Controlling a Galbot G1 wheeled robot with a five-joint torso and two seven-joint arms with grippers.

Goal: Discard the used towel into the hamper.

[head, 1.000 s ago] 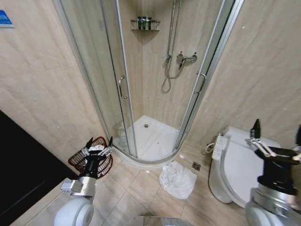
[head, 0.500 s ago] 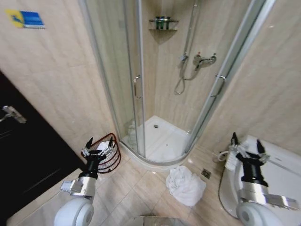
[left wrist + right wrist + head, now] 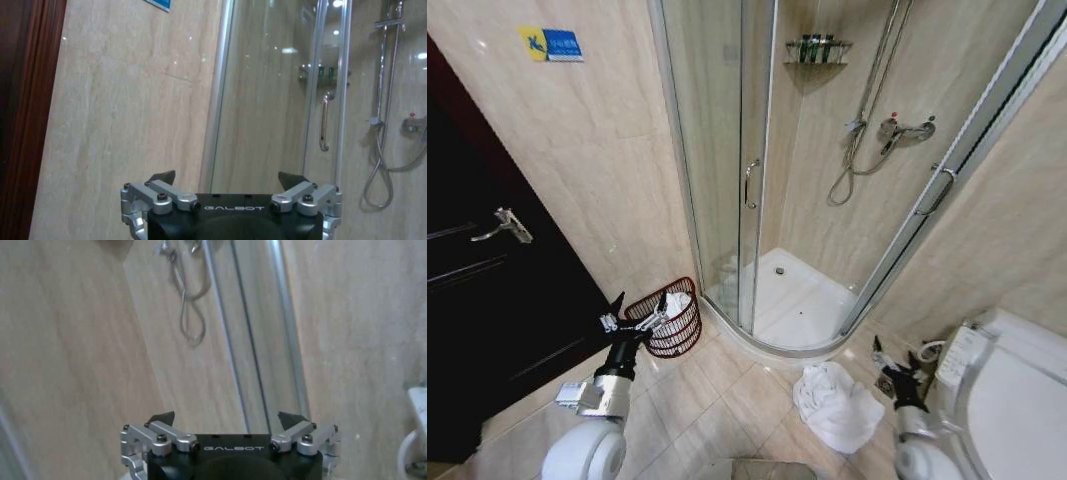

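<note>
The used towel [image 3: 837,405] is a crumpled white heap on the tiled floor in front of the shower. The hamper [image 3: 670,325], a small round reddish-brown openwork basket, stands against the wall left of the shower with something white inside it. In the head view my left gripper [image 3: 638,305] is raised upright and open just in front of the hamper's rim, holding nothing. My right gripper [image 3: 895,358] stands low and open, just right of the towel, also empty. Both wrist views show open, empty fingers: left gripper [image 3: 227,177], right gripper [image 3: 227,417].
A curved glass shower enclosure [image 3: 727,170] with a white tray [image 3: 802,300] fills the middle. A white toilet [image 3: 1017,390] stands at the right and a dark door [image 3: 487,300] at the left. Bare floor tiles lie between the hamper and the towel.
The whole head view has swung, bringing the dark door in at the left and pushing the toilet right. My right gripper has dropped lower, beside the towel. The left gripper holds its pose.
</note>
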